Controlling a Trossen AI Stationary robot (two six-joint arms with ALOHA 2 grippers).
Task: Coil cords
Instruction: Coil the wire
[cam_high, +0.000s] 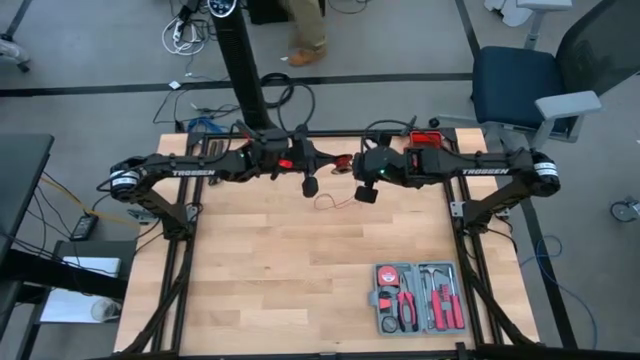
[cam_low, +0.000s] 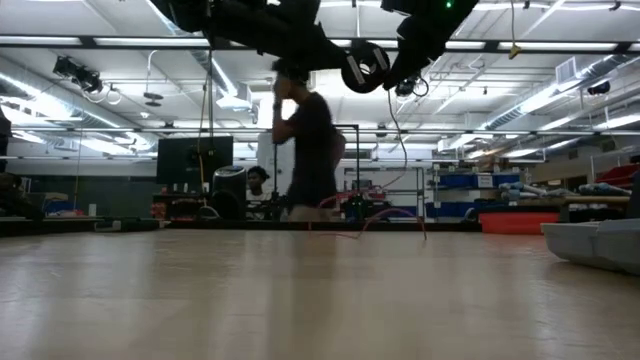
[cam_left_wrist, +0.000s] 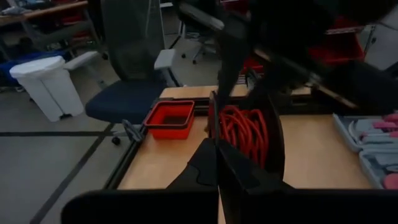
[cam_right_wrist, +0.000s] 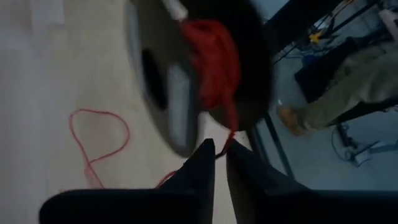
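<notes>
- Left tool (cam_high: 310, 186), just left of centre in the upper half of the high view, hangs above the worktop (cam_high: 260, 270); its fingers (cam_left_wrist: 208, 168) are pressed together in its wrist view, with the spool's rim between them.
- Spool (cam_high: 340, 165), between the 2 tools near the worktop's far edge, carries most of the red cord (cam_left_wrist: 244, 132) wound on it.
- A loose loop of the cord (cam_high: 326, 203) lies on the wood just below the spool in the high view; in the right wrist view it shows as a thin red loop (cam_right_wrist: 98, 142).
- Right tool (cam_high: 366, 194), just right of centre, hovers close to the spool; its fingers (cam_right_wrist: 202, 163) stand slightly apart, with a strand of cord at the tips.
- Grey case (cam_high: 418, 297) sits at lower right.
</notes>
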